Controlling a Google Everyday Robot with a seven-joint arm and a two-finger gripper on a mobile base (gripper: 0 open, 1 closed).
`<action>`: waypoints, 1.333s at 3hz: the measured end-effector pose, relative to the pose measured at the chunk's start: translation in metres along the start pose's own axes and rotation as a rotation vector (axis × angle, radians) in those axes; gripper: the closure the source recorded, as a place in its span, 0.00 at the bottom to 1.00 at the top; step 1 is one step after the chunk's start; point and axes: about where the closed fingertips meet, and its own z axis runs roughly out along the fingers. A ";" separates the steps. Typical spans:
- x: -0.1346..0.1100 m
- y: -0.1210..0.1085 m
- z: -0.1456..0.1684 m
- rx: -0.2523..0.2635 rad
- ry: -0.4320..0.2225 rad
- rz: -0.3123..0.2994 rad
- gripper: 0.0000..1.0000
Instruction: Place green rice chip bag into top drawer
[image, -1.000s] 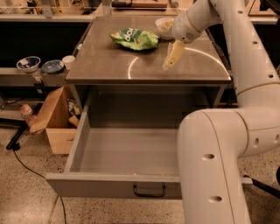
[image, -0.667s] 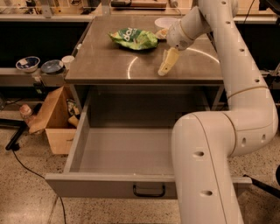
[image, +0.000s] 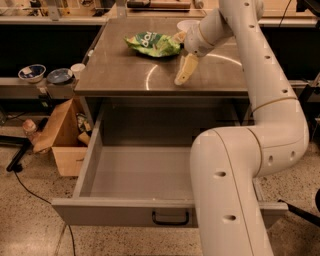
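The green rice chip bag (image: 152, 44) lies crumpled on the metal tabletop, toward its far middle. My gripper (image: 183, 71) hangs just right of the bag and a little nearer the front, pointing down at the tabletop, with nothing seen in it. Below the tabletop the top drawer (image: 142, 172) is pulled wide out, with a plain grey interior and nothing in it. Its dark handle (image: 170, 218) sits centred on the front panel. My own arm covers the drawer's right part.
A white bowl (image: 184, 23) stands at the back of the tabletop, partly behind my wrist. An open cardboard box (image: 62, 142) sits on the floor to the left. Bowls and a cup (image: 78, 69) rest on a low shelf at left.
My gripper has moved left across the tabletop, ending closer to the green bag. The bag and the drawer stay where they were.
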 end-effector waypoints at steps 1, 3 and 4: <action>-0.021 -0.001 0.003 -0.012 -0.001 -0.033 0.00; -0.048 0.002 0.021 -0.044 -0.032 -0.095 0.00; -0.035 -0.014 0.029 0.010 0.003 -0.109 0.00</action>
